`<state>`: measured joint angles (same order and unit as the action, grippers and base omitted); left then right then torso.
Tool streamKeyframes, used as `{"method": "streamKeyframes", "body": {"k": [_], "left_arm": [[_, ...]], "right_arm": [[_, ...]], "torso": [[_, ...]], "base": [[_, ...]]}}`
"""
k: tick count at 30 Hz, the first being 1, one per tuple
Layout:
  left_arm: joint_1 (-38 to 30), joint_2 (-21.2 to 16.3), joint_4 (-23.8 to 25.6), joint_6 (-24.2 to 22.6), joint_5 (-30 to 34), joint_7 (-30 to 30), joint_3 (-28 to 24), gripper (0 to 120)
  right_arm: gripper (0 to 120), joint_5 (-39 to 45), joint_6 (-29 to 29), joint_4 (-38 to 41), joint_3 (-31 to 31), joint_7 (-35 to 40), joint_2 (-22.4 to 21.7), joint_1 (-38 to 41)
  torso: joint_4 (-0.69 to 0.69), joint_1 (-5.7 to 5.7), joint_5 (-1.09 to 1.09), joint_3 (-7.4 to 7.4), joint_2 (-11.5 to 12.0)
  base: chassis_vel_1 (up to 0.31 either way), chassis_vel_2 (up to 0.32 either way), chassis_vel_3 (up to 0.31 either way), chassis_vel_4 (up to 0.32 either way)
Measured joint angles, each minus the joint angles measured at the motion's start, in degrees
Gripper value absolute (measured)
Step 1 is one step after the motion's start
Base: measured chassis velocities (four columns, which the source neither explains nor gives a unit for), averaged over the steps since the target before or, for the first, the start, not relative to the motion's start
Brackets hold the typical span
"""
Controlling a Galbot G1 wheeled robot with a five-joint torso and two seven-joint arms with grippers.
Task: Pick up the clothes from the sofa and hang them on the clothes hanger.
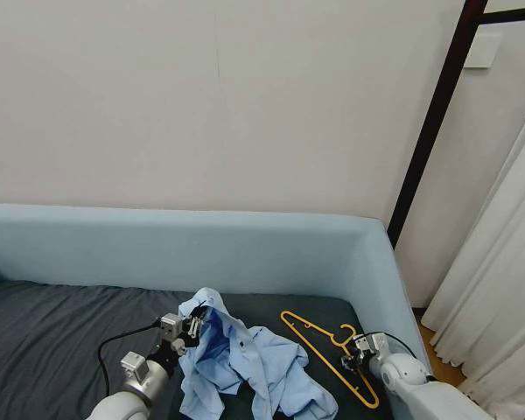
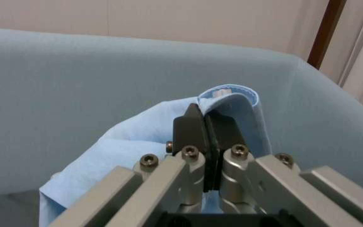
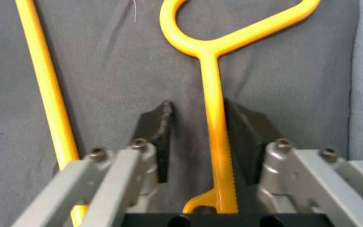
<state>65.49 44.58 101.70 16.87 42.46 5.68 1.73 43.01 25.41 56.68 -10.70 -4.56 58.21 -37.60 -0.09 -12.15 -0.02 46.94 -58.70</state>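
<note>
A sofa (image 1: 157, 254) with a pale blue back and a dark grey seat (image 1: 44, 337) stands against a plain wall. A crumpled light blue shirt (image 1: 249, 367) lies near the middle of the seat, with one part pulled up into a peak at its left edge. The left gripper (image 1: 195, 328) is at that peak. In the left wrist view its black fingers (image 2: 188, 127) are pressed together on a fold of the shirt, and a hemmed edge of the cloth curls over the fingertips. A yellow hanger (image 1: 325, 357) lies flat on the seat just to the right of the shirt, near the sofa's right arm, with its hook pointing toward that arm. The right gripper (image 1: 350, 344) sits low at the hook end of the hanger. In the right wrist view its fingers (image 3: 162, 127) are apart, one on each side of the hanger's sloping shoulder, below the loop of the hook. The shoulder runs closer to one finger than the other, with grey seat fabric showing in the wider gap.
</note>
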Motion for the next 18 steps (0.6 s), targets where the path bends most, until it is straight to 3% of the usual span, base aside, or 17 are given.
{"method": "streamKeyframes", "body": {"k": [4,7,18], "left_arm": [[0.1,0.0,0.0,-0.1,-0.1,0.0,0.0,0],[0.3,0.1,0.1,-0.1,-0.2,0.0,0.0,0],[0.7,0.0,-0.5,-0.3,-0.5,-0.1,0.3,0]], "right_arm": [[13,0.1,0.3,-0.2,0.4,-1.0,-0.1,-0.1],[5,0.2,0.8,-0.2,0.7,-1.2,-0.1,-0.2],[4,-3.5,-1.4,4.1,0.8,0.4,-2.5,-1.9]], "torso": [[0.00,0.00,0.00,0.00,0.0],[0.00,0.00,0.01,0.00,0.0],[0.00,0.00,0.02,0.01,0.0]], "base": [[0.000,0.000,0.000,0.000],[0.000,0.000,0.000,0.000],[0.000,0.000,0.000,0.000]]}}
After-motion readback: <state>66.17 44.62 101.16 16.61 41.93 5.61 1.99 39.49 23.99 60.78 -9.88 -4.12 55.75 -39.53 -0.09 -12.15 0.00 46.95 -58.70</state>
